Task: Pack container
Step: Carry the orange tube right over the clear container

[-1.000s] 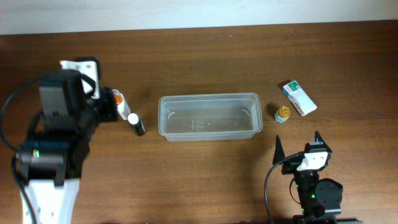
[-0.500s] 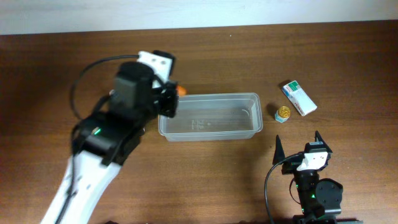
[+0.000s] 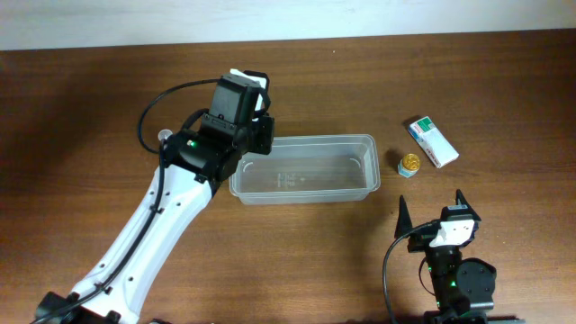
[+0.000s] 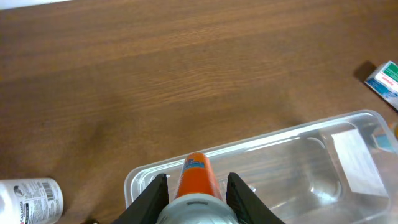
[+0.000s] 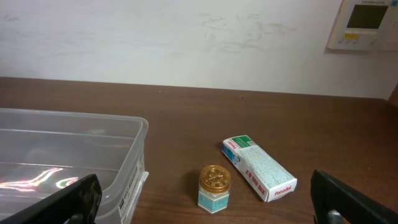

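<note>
Currently, the left gripper [image 3: 258, 126] is clamped on an orange bottle [image 4: 198, 177], directly above the left end of the container [image 4: 280, 134], which extends forward and to its right. The right gripper [image 3: 432, 205] stands fully spread and empty, with the container ahead to its left.

The table [image 3: 297, 261] is showing brown wood grain with a dull sheen. The container [image 3: 369, 171] is gleaming as clear, smooth plastic. The orange bottle [image 4: 196, 177] is looking glossy, the small jar's gold lid [image 5: 214, 177] metallic, the box [image 5: 258, 168] printed card.
</note>
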Robot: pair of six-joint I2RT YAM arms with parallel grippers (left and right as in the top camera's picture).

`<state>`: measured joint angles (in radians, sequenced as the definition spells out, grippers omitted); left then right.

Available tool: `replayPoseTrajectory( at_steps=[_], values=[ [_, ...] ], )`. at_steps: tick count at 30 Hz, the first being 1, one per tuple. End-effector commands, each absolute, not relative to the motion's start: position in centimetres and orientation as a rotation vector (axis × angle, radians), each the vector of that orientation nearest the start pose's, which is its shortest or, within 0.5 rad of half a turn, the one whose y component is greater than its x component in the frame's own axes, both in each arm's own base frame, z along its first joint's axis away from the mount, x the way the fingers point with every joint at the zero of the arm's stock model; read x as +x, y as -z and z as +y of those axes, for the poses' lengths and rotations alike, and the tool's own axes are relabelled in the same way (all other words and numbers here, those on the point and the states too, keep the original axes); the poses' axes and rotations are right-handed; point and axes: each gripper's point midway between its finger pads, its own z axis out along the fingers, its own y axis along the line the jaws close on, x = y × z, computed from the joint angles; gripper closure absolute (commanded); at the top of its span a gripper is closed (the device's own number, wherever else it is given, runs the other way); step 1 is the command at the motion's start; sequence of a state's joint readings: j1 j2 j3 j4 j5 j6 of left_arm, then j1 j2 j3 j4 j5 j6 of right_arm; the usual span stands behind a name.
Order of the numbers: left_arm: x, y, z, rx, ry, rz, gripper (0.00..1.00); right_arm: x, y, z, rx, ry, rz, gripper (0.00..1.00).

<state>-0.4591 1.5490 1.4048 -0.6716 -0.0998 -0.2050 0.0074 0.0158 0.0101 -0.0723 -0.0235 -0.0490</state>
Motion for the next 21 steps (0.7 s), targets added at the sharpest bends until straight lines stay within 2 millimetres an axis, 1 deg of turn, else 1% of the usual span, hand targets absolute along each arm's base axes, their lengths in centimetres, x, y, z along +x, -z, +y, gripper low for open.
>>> replayPoseTrajectory(
  at_steps=[1, 7, 9, 16, 18, 21],
  values=[
    [40.5, -21.4, -17.3, 0.133, 0.170, 2.399, 0.84, 24.6, -15.5, 0.4, -0.058, 0.018, 1.652, 0.02],
    [41.1, -18.0, -17.5, 0.120, 0.137, 2.475, 0.84, 24.6, -15.5, 0.4, -0.058, 0.018, 1.652, 0.02],
    [41.2, -17.1, -17.3, 0.079, 0.127, 2.499, 0.84, 24.6, -15.5, 0.4, -0.058, 0.018, 1.652, 0.02],
    [40.8, -16.3, -17.1, 0.080, 0.112, 2.529, 0.84, 24.6, -15.5, 0.4, -0.058, 0.018, 1.652, 0.02],
    [40.7, -15.7, -16.7, 0.069, 0.079, 2.536, 0.83, 24.6, -15.5, 0.4, -0.058, 0.018, 1.652, 0.02],
    [40.7, -14.9, -16.6, 0.070, 0.064, 2.553, 0.84, 24.6, -15.5, 0.4, -0.058, 0.018, 1.652, 0.02]
  ],
)
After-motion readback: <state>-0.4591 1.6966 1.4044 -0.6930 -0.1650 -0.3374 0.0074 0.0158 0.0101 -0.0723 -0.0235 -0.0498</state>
